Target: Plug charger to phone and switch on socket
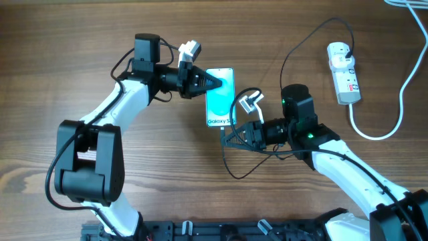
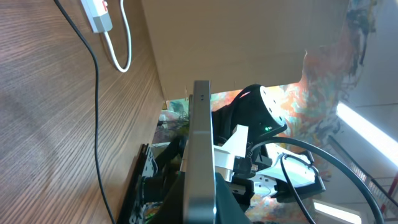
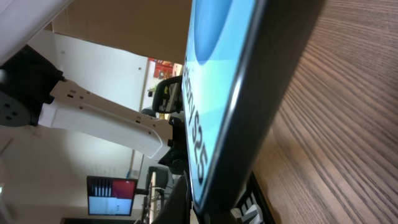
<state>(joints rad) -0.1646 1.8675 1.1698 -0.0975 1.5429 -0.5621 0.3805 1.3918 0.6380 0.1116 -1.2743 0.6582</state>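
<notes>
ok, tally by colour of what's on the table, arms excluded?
White: 2, the elongated white plastic power strip and its thick white cord
Black: 1, the thin long black charger cable
Teal-blue: 1, the flat rectangular teal-blue-screened smartphone
Total: 4

Overhead view: the right gripper (image 1: 226, 138) is just below the lower end of the phone (image 1: 221, 94), and the connector tip of the charger (image 1: 281, 67) is showing there. The red markings on the socket (image 1: 343, 72) are appearing too small to read, and its white cord (image 1: 401, 100) is running off the upper right edge. Left wrist view: the frame's top edge is cutting off the socket (image 2: 96, 15) at upper left. Right wrist view: the phone (image 3: 217, 93) is overflowing the top edge.
</notes>
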